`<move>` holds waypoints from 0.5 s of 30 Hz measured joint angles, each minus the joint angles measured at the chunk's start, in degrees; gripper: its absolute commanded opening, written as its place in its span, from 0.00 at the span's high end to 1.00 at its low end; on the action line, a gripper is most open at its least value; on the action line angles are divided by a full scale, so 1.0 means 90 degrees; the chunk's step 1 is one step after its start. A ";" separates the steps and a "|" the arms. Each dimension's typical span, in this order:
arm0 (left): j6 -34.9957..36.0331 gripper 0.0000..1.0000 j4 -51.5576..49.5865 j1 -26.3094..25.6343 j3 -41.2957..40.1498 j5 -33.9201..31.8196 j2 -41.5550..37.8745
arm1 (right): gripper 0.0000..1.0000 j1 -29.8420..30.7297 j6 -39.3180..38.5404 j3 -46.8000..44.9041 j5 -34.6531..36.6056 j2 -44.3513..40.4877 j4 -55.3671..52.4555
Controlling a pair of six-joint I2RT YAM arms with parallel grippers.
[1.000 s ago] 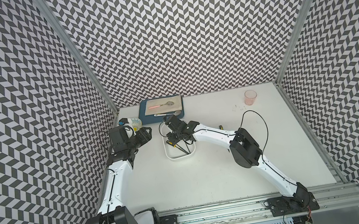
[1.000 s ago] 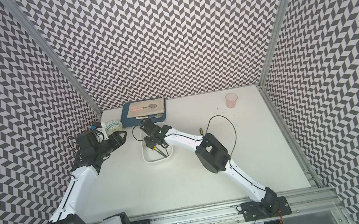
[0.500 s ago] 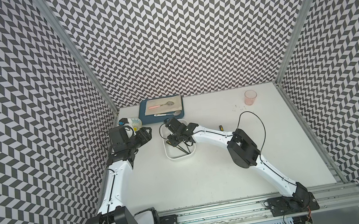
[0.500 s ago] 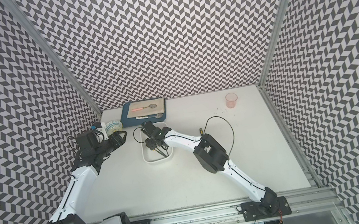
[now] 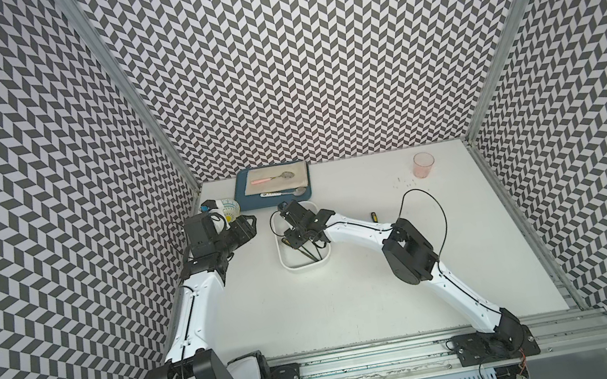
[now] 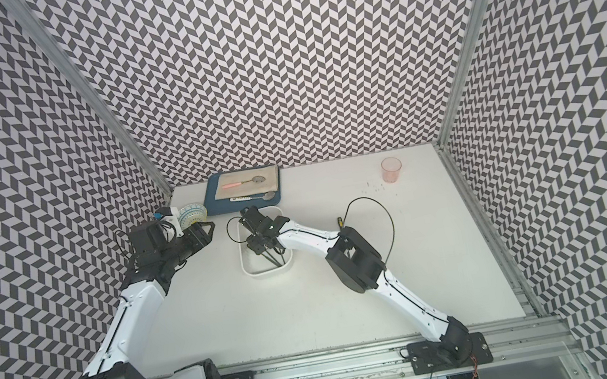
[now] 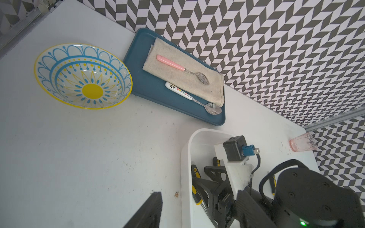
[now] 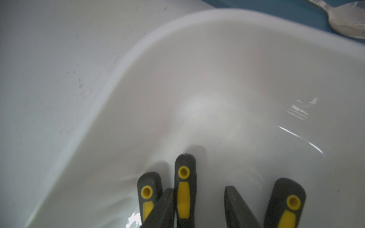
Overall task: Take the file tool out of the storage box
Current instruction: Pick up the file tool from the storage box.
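Chevron-walled cell, white table: my right gripper sits down in the storage box, fingers apart astride one file tool, not clamped. Left gripper hangs spread and empty beside the box.

White arm links, black joints, looping black cable

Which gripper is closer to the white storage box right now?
Right. The right gripper is inside the storage box, among the file handles; the left gripper hangs outside it, by the bowl.
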 measured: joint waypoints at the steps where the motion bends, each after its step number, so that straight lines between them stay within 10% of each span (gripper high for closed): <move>1: -0.0002 0.35 0.0000 0.0000 0.0000 -0.0002 0.0000 | 0.60 0.0000 -0.0002 0.0000 -0.0002 0.0005 0.0015; 15: 0.0000 0.35 0.0000 0.0000 -0.0002 0.0007 0.0000 | 0.81 -0.0002 0.0007 0.0012 -0.0007 0.0027 0.0061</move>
